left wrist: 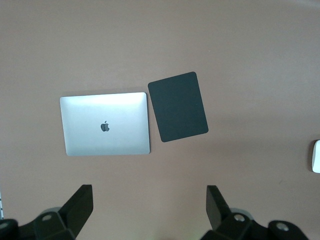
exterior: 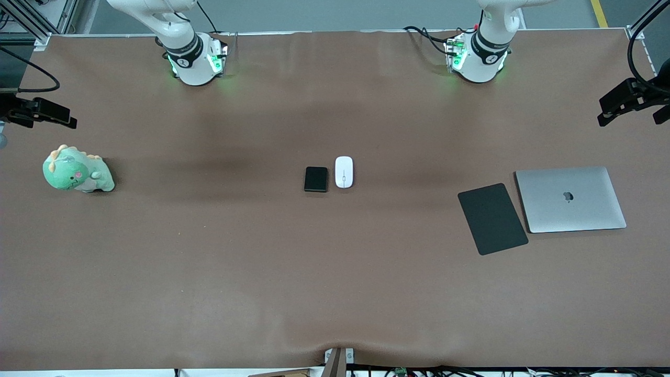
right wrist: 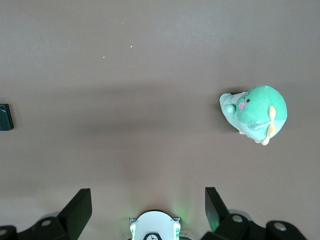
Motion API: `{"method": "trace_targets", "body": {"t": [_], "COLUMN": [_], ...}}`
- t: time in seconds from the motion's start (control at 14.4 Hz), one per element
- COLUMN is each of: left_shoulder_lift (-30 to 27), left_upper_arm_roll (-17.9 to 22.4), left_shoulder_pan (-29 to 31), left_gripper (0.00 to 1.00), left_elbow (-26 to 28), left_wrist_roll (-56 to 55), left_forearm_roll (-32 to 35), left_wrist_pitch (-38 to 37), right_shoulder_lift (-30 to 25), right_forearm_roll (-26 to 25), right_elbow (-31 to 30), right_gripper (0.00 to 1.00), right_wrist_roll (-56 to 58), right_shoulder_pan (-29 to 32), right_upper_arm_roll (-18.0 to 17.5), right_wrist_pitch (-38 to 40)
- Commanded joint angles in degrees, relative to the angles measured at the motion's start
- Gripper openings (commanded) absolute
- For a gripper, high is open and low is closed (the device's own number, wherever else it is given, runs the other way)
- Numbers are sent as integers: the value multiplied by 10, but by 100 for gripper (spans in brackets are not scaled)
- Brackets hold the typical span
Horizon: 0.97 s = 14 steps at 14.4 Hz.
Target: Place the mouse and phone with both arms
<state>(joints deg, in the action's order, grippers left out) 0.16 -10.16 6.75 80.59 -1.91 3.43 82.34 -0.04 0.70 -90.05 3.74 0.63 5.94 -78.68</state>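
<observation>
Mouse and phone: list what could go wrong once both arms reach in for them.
1. The mouse and phone lie close side by side mid-table, so two arms reaching in together could collide.
2. The phone is a low flat slab; open fingers may slide off it.
3. The mouse pad lies close against the laptop, so a mouse set down off-target could land on the laptop.

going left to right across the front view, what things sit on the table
plush dinosaur → phone → mouse → mouse pad → laptop
</observation>
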Motion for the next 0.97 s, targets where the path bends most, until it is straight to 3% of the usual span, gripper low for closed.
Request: {"method": "trace_targets", "body": {"t": [0.0,0.14,0.62,0.9], "left_shoulder_lift": [-2,2,48,51], "left_upper_arm_roll": [-2,-4,-82,-136], "left_shoulder_pan": [-1,-2,-18,-27], "left_gripper": [100,100,100,100], "left_elbow": [-10,-8,11,121], "left_wrist_roll": [1,-4,-80,-143], "left_forearm_roll": [5,4,3,4], "left_wrist_pitch": [-12,-12,21,143], "right_shoulder_lift": [8,7,7,24], "right_forearm_roll": [-3,-4,-3,-4], "right_elbow": [19,22,20,22], "right_gripper": [100,100,100,100], "right_wrist_roll": [7,5,6,7], "right_shoulder_pan": [15,11,14,14], "right_upper_arm_roll": [-8,-9,-9,-10], "right_wrist_pitch": [14,14,26,25]}}
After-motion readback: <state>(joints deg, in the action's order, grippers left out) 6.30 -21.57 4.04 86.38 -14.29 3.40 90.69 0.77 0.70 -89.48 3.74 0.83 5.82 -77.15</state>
